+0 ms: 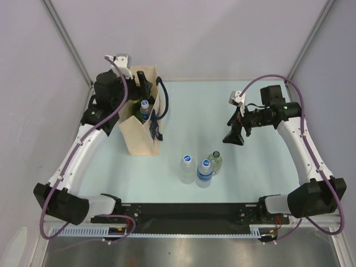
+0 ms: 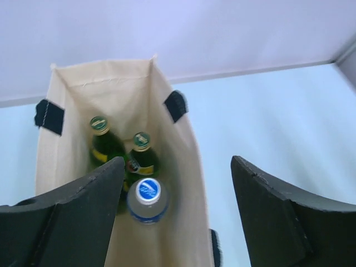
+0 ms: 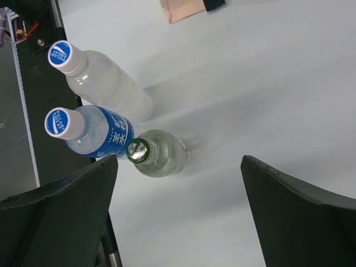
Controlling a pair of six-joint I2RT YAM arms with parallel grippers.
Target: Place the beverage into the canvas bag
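The beige canvas bag [image 1: 136, 139] with navy handles stands upright at the far left. In the left wrist view the bag [image 2: 133, 94] holds two green bottles [image 2: 100, 125] [image 2: 141, 140] and a blue-capped water bottle [image 2: 147, 192]. My left gripper [image 1: 142, 83] [image 2: 178, 161] is open and empty above the bag's mouth. Three bottles stand on the table: a clear one [image 1: 187, 168] [image 3: 111, 83], a blue-labelled one [image 1: 204, 172] [image 3: 94, 133] and a green-capped glass one [image 1: 214, 162] [image 3: 158, 153]. My right gripper [image 1: 233, 136] [image 3: 179, 161] is open and empty, above and to the right of them.
A black rail [image 1: 189, 211] runs along the near table edge, close to the standing bottles. White walls enclose the pale table [image 1: 200, 105] at the back and sides. A corner of the bag [image 3: 181, 8] shows in the right wrist view.
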